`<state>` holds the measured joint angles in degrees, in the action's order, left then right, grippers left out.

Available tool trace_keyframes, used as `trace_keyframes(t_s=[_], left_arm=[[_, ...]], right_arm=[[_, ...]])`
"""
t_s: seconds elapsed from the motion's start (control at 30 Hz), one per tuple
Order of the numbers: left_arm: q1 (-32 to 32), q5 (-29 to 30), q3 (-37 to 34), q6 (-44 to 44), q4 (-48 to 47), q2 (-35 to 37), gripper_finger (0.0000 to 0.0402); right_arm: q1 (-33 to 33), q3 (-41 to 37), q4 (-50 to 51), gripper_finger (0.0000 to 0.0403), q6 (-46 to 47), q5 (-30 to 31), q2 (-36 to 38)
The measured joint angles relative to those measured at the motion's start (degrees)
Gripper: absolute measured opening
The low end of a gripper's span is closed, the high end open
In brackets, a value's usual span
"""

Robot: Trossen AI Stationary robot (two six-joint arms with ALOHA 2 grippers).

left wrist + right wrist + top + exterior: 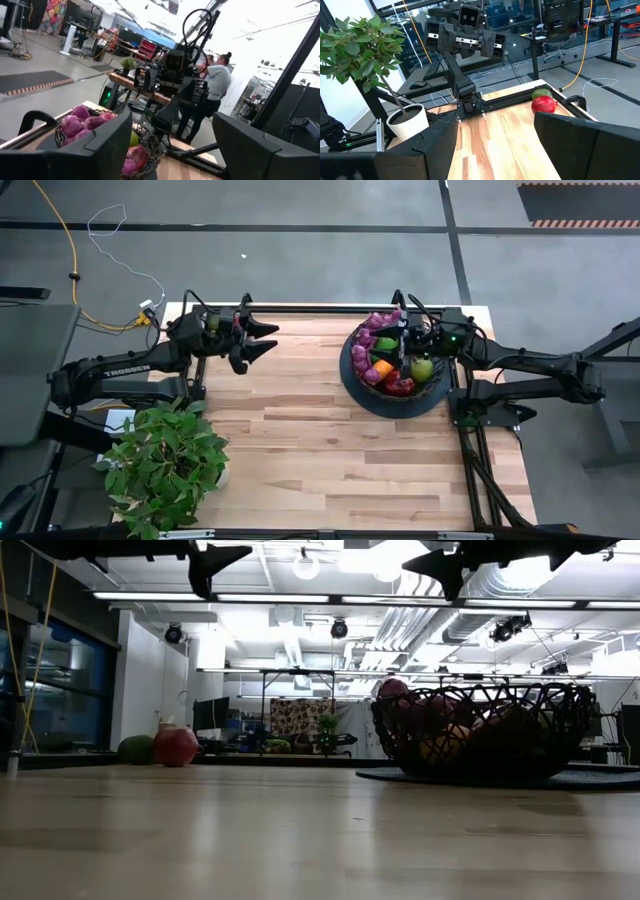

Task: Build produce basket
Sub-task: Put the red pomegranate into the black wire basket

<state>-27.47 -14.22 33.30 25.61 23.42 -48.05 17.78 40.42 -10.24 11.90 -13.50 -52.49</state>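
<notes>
Basket (397,398) of produce (386,356), right gripper (404,345) above (jaws apart)

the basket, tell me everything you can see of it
The basket is a round, bowl-shaped black wire mesh on a dark round base, standing upright at the table's right far side. It holds purple onions, a green pear, an orange and red fruit. The right gripper hovers open above it, not touching it.

Black wire basket (396,370), purple onions (362,340)
</notes>
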Motion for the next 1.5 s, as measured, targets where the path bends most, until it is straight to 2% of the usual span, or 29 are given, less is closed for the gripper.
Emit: trace_keyframes(t_s=[0.13, 0.27, 0.37, 0.5, 0.67, 0.8, 0.87, 1.07, 1.2, 1.27, 1.5], left_arm=[[-0.9, -1.0, 0.0, 0.5, -3.3, 0.0, 0.0295], [-2.1, -2.4, 1.7, 1.0, -10.9, -0.1, 0.0355], [-2.6, -1.9, 4.6, -2.0, -18.4, -0.1, 0.0392], [-2.6, 0.3, 5.5, -4.4, -21.1, 0.0, 0.0386], [-2.6, 1.0, 5.6, -0.1, -22.5, 0.8, 0.0385], [-2.8, 9.9, 5.6, 6.6, -25.7, -0.3, 0.0385], [-3.9, 12.3, 6.2, 8.5, -29.3, -1.8, 0.0385], [-11.1, 13.8, 16.9, 8.1, -49.6, -10.7, 0.0386], [-15.2, 21.5, 21.7, 4.7, -62.5, -17.9, 0.0386], [-16.9, 25.8, 21.8, 4.3, -67.2, -21.0, 0.0386], [-20.3, 34.2, 21.8, 4.2, -69.9, -30.1, 0.0386]], right_arm=[[0.0, 0.0, 0.0, 0.0255, 0.0, 0.0, 0.0], [0.0, 0.0, 0.0, 0.0255, 0.0, 0.0, 0.0], [0.0, 0.0, 0.0, 0.0255, 0.0, 0.0, 0.0], [0.0, 0.0, 0.0, 0.0255, 0.0, 0.0, 0.0], [0.0, 0.0, 0.0, 0.0255, 0.0, 0.0, 0.0], [0.0, 0.0, 0.0, 0.0255, 0.0, 0.0, 0.0], [0.0, 0.0, 0.0, 0.0255, 0.0, 0.0, 0.0], [0.2, 0.1, 0.1, 0.0255, 0.0, 0.0, 0.0], [0.2, 0.1, 0.2, 0.0255, 0.0, 0.0, 0.0], [0.2, 0.1, 0.3, 0.0255, 0.0, 0.1, 0.0], [0.2, 0.1, 0.6, 0.0255, -0.4, 0.1, 0.0]])
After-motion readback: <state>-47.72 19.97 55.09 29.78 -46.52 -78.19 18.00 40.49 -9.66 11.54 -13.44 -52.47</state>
